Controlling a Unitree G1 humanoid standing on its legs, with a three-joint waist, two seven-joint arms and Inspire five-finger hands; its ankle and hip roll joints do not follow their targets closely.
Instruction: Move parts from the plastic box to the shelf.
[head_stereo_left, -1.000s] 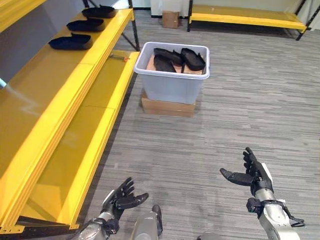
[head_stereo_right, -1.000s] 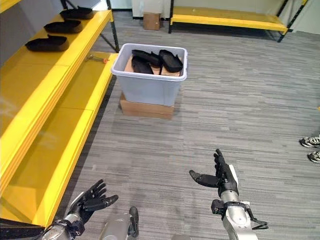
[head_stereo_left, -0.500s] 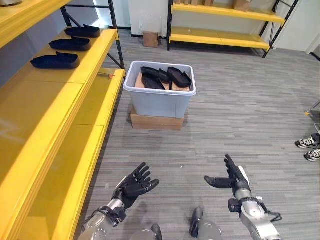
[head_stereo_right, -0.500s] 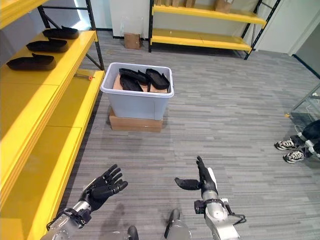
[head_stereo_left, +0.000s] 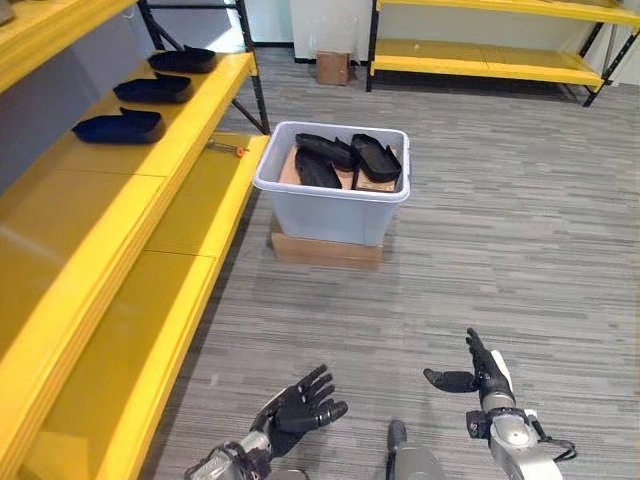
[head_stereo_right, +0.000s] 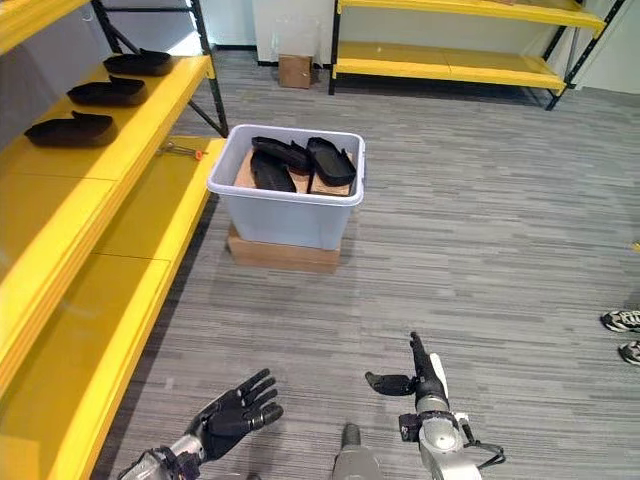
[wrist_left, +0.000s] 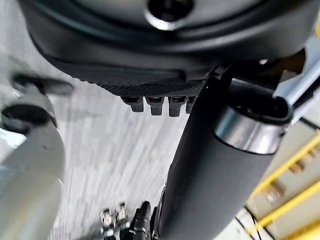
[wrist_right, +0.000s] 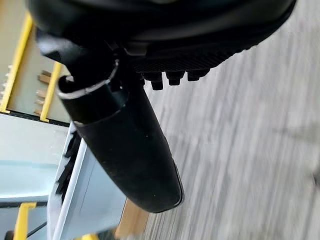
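In the left eye view a pale grey plastic box (head_stereo_left: 333, 196) on a flat brown cardboard carton (head_stereo_left: 326, 249) holds several black moulded parts (head_stereo_left: 349, 160) at about 12 o'clock on the grey plank floor (head_stereo_left: 500, 230), while three more black parts (head_stereo_left: 118, 126) lie in a row on the long yellow shelf (head_stereo_left: 110, 215) towards 10 o'clock. In the right eye view the left hand (head_stereo_right: 238, 413) hovers at 7 o'clock, fingers spread and holding nothing, and the right hand (head_stereo_right: 422, 376) at 5 o'clock, fingers straight, thumb out sideways, also empty. The right wrist view shows the box's pale wall (wrist_right: 95, 200) past the right hand's thumb (wrist_right: 131, 145).
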